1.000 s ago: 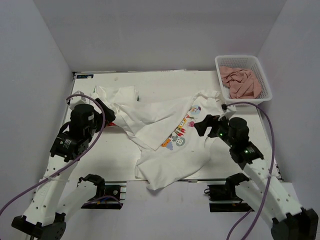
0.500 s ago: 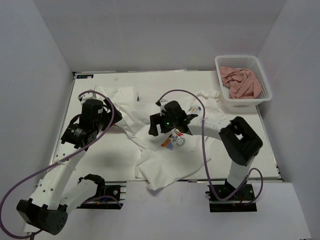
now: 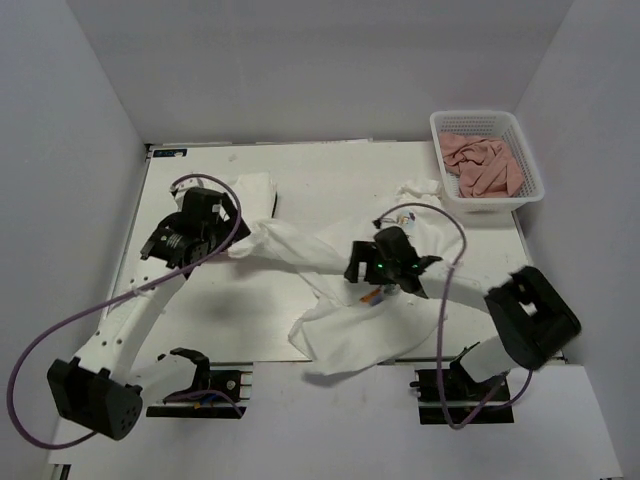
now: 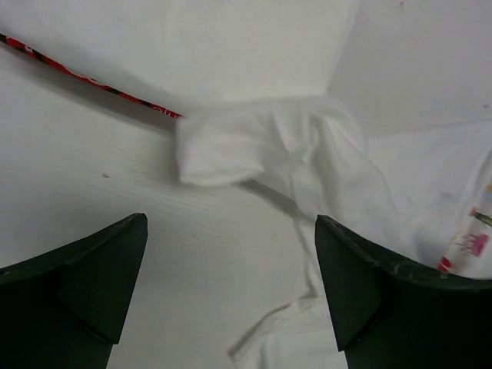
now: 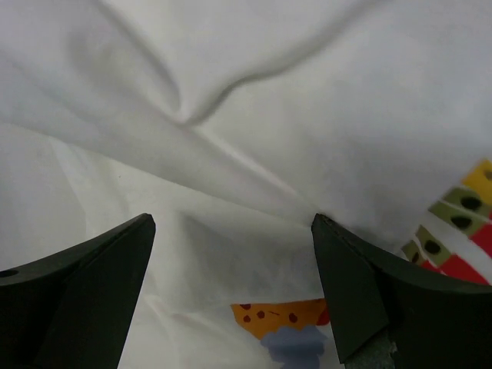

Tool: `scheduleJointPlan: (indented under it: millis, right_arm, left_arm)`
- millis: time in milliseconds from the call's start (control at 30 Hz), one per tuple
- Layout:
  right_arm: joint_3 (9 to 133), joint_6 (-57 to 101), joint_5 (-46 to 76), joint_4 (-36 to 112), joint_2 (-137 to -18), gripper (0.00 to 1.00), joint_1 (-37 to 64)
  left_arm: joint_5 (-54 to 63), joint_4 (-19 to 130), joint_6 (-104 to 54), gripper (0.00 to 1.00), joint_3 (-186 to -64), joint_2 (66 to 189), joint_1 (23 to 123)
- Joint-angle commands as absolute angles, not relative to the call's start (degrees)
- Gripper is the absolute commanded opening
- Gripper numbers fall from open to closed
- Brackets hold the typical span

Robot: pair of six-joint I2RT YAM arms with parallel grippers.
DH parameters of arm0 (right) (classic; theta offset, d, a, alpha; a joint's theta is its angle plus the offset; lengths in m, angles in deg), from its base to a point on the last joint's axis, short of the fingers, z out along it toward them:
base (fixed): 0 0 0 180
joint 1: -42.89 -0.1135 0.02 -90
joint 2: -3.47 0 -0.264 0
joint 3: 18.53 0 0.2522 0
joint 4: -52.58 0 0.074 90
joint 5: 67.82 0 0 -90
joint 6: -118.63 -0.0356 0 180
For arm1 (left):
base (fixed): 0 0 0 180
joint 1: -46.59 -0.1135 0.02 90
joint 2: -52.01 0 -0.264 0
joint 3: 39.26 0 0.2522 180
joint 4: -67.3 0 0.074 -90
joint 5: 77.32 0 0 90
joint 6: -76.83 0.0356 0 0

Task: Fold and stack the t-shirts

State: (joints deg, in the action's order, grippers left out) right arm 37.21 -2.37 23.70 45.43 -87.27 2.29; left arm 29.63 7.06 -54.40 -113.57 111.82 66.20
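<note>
We are holding our left gripper [image 4: 231,223] wide open near a bunched fold of the white cartoon-printed cotton t-shirt [image 3: 290,245], while our right gripper [image 5: 232,221], jaws also spread, is hovering over the same t-shirt [image 3: 345,335], one garment lying crumpled and the other folded on the white table [image 3: 200,310].

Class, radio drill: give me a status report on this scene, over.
Left hand open, short of bunched sleeve. Right hand open above printed t-shirt. One t-shirt crumpled, one folded. Basket off at far right.

We see a white left arm [image 3: 125,320] and right arm [image 3: 466,288], black joints, purple cables [image 3: 60,331], tiny green lights [image 3: 380,266].
</note>
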Motion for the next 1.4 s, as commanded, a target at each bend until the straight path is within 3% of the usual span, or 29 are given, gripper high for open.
scheduleJointPlan:
  millis: [0, 200, 300, 467, 700, 933, 1367]
  right_arm:
    - [26.2, -8.9, 30.4, 30.6, -77.6, 0.89, 7.5]
    - [22.8, -6.1, 37.1, 19.3, -56.9, 0.90, 11.2]
    - [25.0, 0.2, 30.7, 19.7, -52.3, 0.90, 11.4]
    - [26.9, 4.2, 15.7, 26.1, -57.2, 0.90, 11.5]
    - [27.9, 7.4, 14.9, 27.0, -58.9, 0.90, 11.7]
    - [28.8, 8.9, 16.5, 26.5, -60.2, 0.90, 11.9]
    - [34.3, 9.6, 17.4, 27.3, -69.7, 0.90, 12.7]
  left_arm:
    - [31.1, 6.8, -53.8, 0.99, -115.8, 116.3, 66.4]
    - [27.0, 6.8, -50.0, 0.99, -120.2, 127.2, 67.4]
    - [28.1, 8.9, -47.9, 0.99, -121.3, 129.2, 68.0]
    - [37.9, 8.8, -45.9, 0.99, -125.9, 133.2, 68.6]
    - [46.9, 16.5, -42.8, 0.99, -126.0, 139.5, 64.6]
    - [43.4, 30.5, -39.8, 0.99, -120.4, 145.2, 59.0]
    - [40.1, 39.3, -36.7, 0.99, -125.4, 164.6, 47.9]
